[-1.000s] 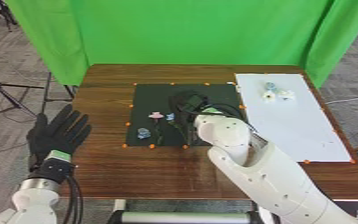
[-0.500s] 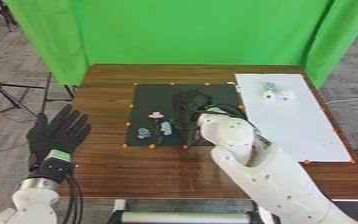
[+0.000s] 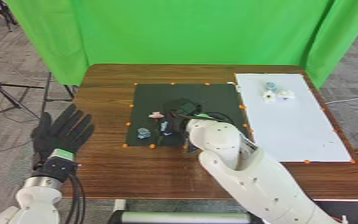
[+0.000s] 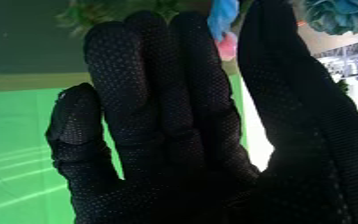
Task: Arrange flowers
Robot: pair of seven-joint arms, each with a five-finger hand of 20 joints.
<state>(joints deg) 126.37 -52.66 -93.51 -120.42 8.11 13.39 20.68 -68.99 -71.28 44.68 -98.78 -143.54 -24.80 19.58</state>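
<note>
Table (image 3: pixel 100 172): brown wood, visible grain, smooth with a slight sheen. Mat (image 3: pixel 214 93): dark, flat, matt. White sheet (image 3: pixel 291 125): smooth and matt; paper or board, cannot tell. Curtain (image 3: pixel 175 40): green cloth, matt, softly folded. Left hand (image 3: pixel 62 135): black fabric glove, matt. Right hand (image 3: pixel 182 106): black fabric glove; the weave is rough with fine raised dots. Arm shells (image 3: pixel 260 175): white, smooth, plastic-looking, lightly glossy. Left wrist collar (image 3: pixel 42 182): shiny, metal-looking. Teal flower (image 4: pixel 335 15): matt petals; cloth or plastic, cannot tell.
</note>
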